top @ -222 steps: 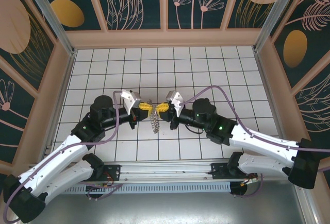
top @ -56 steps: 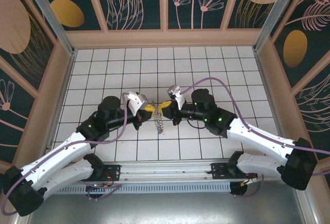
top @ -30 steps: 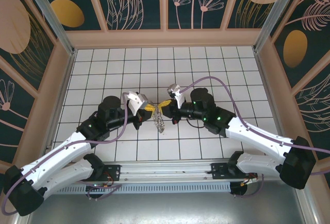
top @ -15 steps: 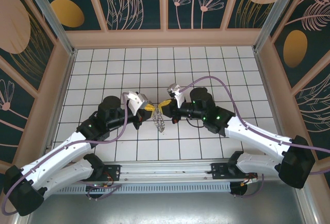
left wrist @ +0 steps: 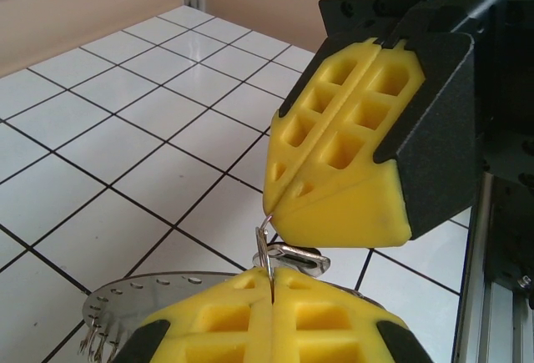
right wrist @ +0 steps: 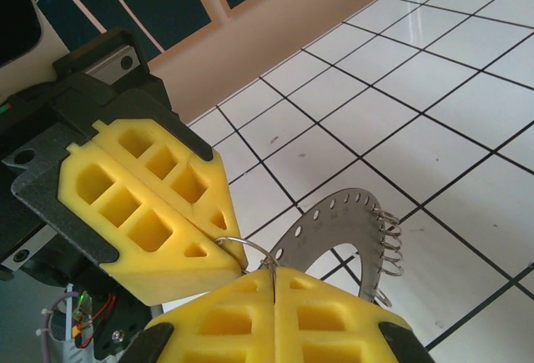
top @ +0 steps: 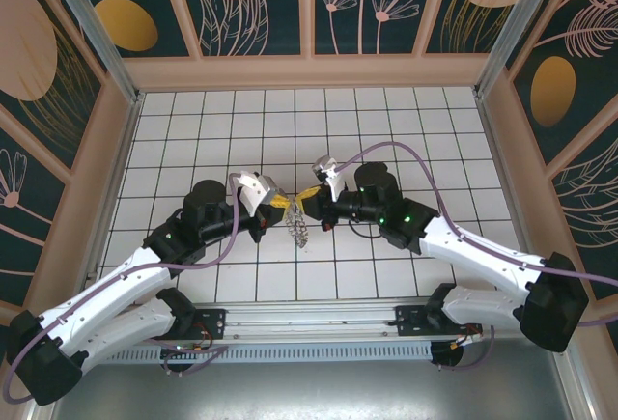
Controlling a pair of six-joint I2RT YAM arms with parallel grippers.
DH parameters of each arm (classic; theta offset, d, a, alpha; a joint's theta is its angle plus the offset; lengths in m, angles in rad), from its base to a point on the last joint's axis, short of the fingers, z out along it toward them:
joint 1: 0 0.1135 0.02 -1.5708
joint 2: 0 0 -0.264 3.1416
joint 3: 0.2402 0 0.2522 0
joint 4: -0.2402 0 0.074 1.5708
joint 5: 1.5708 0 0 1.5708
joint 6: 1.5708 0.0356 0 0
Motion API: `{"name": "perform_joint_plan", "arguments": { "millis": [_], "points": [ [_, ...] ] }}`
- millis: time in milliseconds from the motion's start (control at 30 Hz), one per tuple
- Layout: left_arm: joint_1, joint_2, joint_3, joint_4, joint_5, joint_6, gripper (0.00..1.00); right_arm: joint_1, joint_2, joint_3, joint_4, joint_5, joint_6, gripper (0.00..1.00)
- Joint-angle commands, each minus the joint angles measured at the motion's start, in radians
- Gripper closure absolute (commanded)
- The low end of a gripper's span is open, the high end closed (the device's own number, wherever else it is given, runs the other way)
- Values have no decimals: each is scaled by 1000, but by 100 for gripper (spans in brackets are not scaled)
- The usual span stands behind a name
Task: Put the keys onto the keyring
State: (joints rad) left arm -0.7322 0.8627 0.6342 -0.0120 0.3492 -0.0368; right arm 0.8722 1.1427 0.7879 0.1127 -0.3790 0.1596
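At the middle of the white tiled desk (top: 193, 130), the left tool (top: 278, 204) and the right tool (top: 306, 196) meet tip to tip, raised off the surface; both have their yellow pads pressed together, each pinching the thin wire keyring (right wrist: 242, 247) in its seam; the ring spans the small gap between the two tips; a curved, perforated metal plate (right wrist: 334, 221) hangs from it just beneath them, with small wire loops (right wrist: 389, 250) threaded along one edge.
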Motion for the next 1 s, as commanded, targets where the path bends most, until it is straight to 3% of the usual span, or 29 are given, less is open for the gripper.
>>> {"name": "perform_joint_plan", "arguments": {
  "millis": [0,967],
  "points": [
    [-6,-30,35,38,22,17,100,-20,17,37,-12,5,19,100],
    [-6,-45,31,44,19,18,100,-70,44,56,-58,-96,75,100]
  ]
}}
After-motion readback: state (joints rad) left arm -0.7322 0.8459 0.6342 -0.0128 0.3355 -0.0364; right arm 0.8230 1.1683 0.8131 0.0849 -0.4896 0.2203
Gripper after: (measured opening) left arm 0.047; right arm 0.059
